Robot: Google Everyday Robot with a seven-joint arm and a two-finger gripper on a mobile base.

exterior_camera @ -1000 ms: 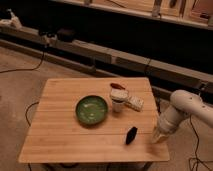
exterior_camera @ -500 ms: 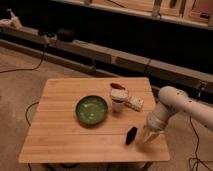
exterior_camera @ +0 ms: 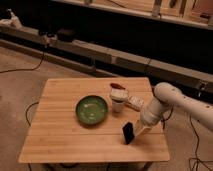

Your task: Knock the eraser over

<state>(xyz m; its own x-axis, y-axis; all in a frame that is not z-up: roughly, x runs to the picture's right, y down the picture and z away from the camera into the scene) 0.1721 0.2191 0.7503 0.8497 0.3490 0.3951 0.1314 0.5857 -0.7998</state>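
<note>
Nearest to me on the wooden tabletop, I see the eraser, a small black block standing up toward the front right edge, and my tool sits right against its right side, low over the wood. From this angle I cannot tell how far the tool is spread, and I cannot tell for sure whether it is pressing the eraser or only just beside it; nothing appears to be held. Up and to the right of the tool runs the white arm, bending at a rounded joint and leaving view at the right edge. Beyond the tool, a little to its left, stands a white cup, and just right of the cup lies a pale rectangular packet, tilted across the boards. Something small and reddish rests behind the cup, too indistinct for me to name. Well to the left of the tool sits a green bowl, apart from the cup and the eraser. Farther back, past the far edge of the tabletop, a long low ledge crosses the scene with dark cables trailing over the floor, and a shelf runs along the top.
</note>
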